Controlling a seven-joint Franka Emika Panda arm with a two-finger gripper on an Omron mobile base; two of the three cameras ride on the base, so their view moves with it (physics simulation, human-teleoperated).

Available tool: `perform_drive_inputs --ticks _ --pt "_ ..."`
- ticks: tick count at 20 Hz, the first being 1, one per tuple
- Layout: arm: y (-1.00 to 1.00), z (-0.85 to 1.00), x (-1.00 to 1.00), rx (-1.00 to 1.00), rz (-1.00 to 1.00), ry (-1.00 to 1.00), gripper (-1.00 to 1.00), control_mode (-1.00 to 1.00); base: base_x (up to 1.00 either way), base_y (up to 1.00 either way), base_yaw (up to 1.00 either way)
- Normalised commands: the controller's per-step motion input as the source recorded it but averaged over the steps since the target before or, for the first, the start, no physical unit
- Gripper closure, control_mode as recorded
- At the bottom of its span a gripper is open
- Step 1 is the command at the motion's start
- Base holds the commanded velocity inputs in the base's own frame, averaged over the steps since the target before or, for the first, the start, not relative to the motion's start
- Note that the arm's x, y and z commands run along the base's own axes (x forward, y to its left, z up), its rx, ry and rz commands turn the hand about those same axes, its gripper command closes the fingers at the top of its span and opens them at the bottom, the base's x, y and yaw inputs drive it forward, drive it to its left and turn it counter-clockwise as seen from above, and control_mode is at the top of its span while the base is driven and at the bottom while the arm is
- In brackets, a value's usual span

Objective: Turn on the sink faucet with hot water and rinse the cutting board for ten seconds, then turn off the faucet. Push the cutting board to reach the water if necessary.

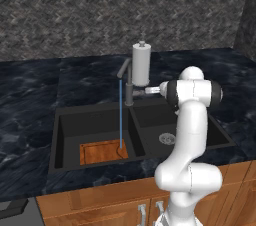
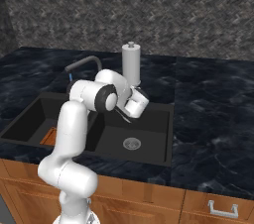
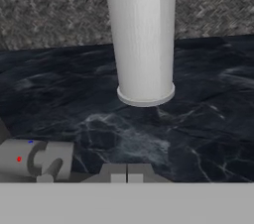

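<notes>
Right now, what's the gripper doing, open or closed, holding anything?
Gripper: closed, holding nothing, beside the sink faucet lever.

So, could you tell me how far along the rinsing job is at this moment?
Done: the sink faucet is on, and the water falls onto the cutting board lying in the left basin of the sink, so no push looks needed. In hand: the rinse itself, while the shut gripper sits by the faucet's side lever. Left: turning the faucet off.

The arm hides most of the board (image 2: 48,137) in the right base view, and the dispenser (image 3: 142,34) is cut off at the top in the hand view
</notes>
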Motion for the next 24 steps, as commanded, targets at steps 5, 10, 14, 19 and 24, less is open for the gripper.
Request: perform_drive_inputs --ticks 5,10,14,19,24 --pt "0.04 -0.12 0.07 0.0 0.0 -0.01 1.0 -1.0 0.0 0.0 0.0" --pt "0.11 -0.19 0.0 0.0 0.0 0.0 1.0 -1.0 0.0 0.0 0.0" --pt "0.16 -0.03 0.0 0.0 0.0 -0.01 1.0 -1.0 0.0 0.0 0.0" --pt "0.2 0.0 0.0 0.0 0.0 -0.04 1.0 -1.0 0.0 0.0 0.0" --pt "0.08 0.0 0.0 0.0 0.0 -0.07 1.0 -1.0 0.0 0.0 0.0"
